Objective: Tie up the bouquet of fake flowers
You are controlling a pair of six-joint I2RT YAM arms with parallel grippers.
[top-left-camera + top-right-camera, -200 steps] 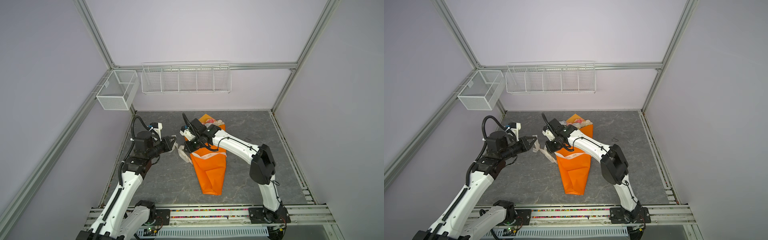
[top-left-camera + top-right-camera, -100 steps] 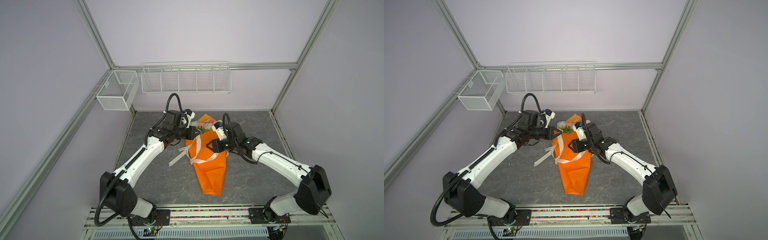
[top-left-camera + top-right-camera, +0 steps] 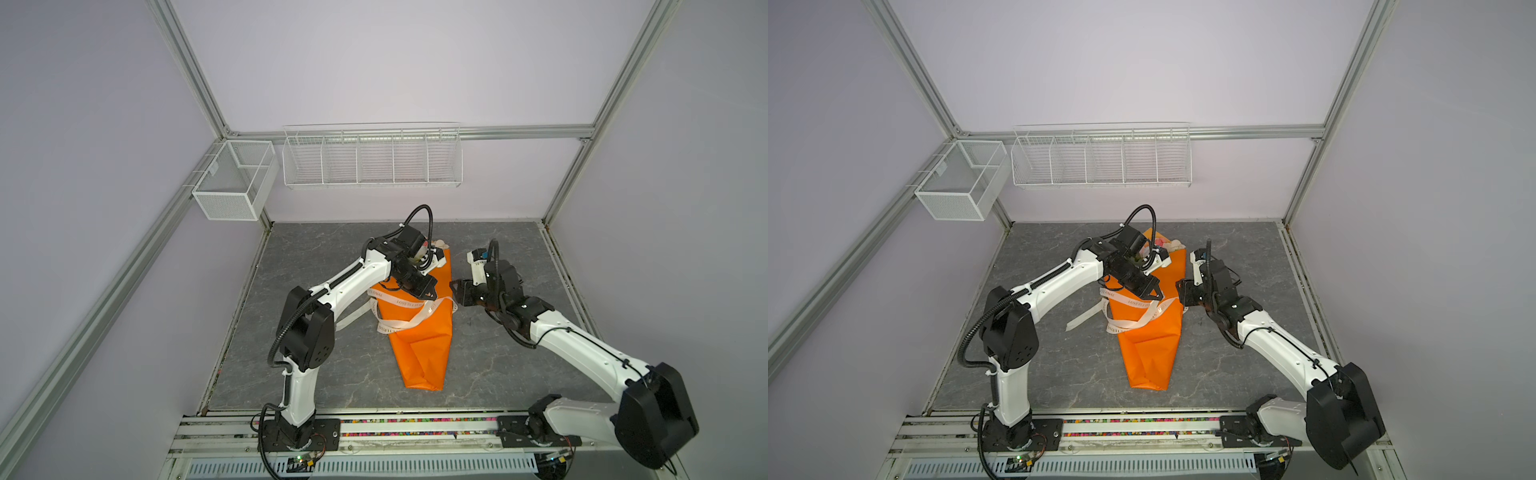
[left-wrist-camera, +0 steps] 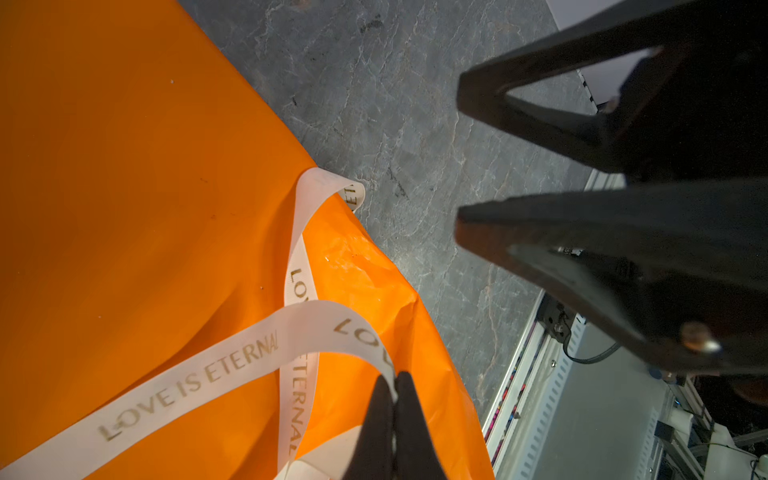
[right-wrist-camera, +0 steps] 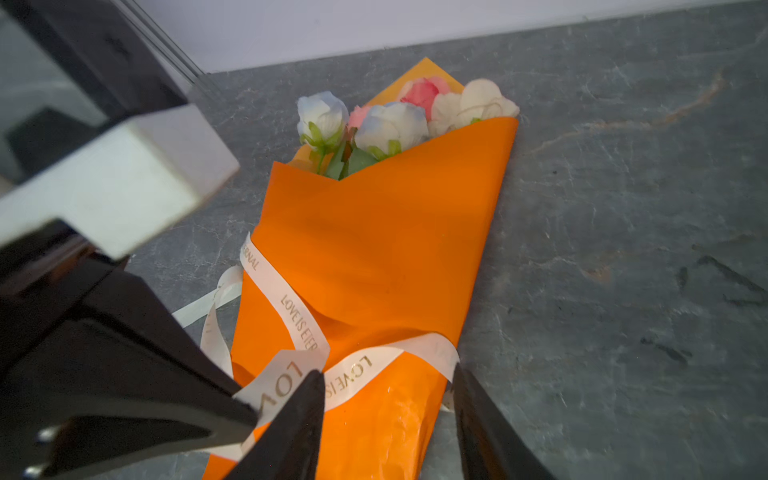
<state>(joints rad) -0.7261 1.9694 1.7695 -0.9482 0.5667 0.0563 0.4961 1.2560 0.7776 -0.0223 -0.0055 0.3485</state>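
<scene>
The bouquet of fake flowers (image 5: pixel 390 124) lies on the table in an orange paper cone (image 3: pixel 419 345), rose heads toward the back wall; in both top views my left arm hides most of them. A cream printed ribbon (image 3: pixel 399 301) crosses the cone's middle in a loose loop. My left gripper (image 4: pixel 392 382) is shut on the ribbon above the cone's right half (image 3: pixel 1156 296). My right gripper (image 5: pixel 387 372) stands open at the cone's right edge (image 3: pixel 455 293); the ribbon and the paper edge lie between its fingers (image 5: pixel 307 415).
The ribbon's loose tail (image 3: pixel 351 318) trails on the grey table (image 3: pixel 332 374) left of the cone. A wire rack (image 3: pixel 372 158) hangs on the back wall and a mesh box (image 3: pixel 235 178) on the left wall. A rail (image 3: pixel 415 428) runs along the front edge.
My left gripper has carried the ribbon from the cone's left across to its right half. My right gripper has drawn back from the left to the cone's right edge and opened.
</scene>
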